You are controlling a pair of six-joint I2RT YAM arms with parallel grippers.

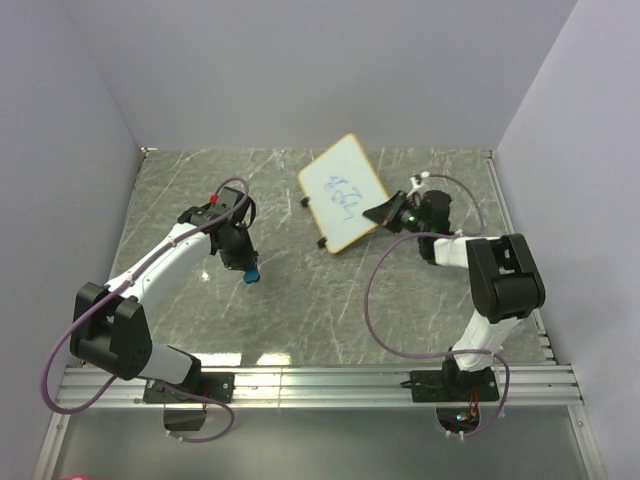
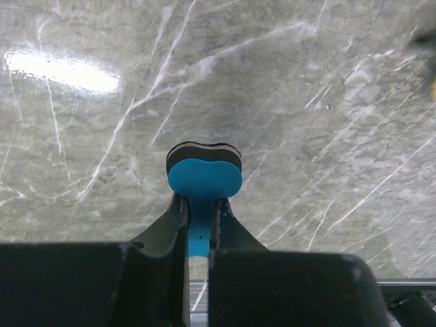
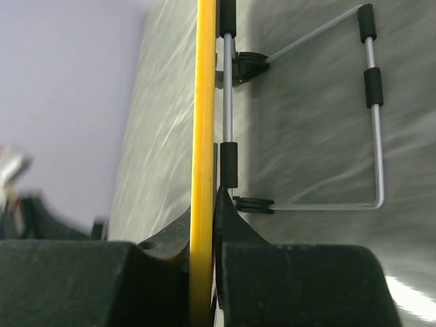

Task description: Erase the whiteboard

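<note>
Top external view: grey, glossy bench of stone-like pattern with pale veins. Toward the rear middle, the whiteboard: a smooth white rectangle in a rounded tan-yellow frame, turned at an angle, with blue scribbles across its face and two small black feet along its left edge. Pinched at the right-hand frame edge by the right gripper, closed narrow on the rim. Resting on the bench or raised off it: cannot tell. Right wrist view: frame seen edge-on as a thin yellow strip between dark matte fingers; behind it a bent wire stand of thin bright metal with black sleeves. Left wrist view: left gripper closed tight on the thin blue tab of the eraser, a rounded, lobed blue pad backed with a black felt-like layer, well apart from the whiteboard.
</note>
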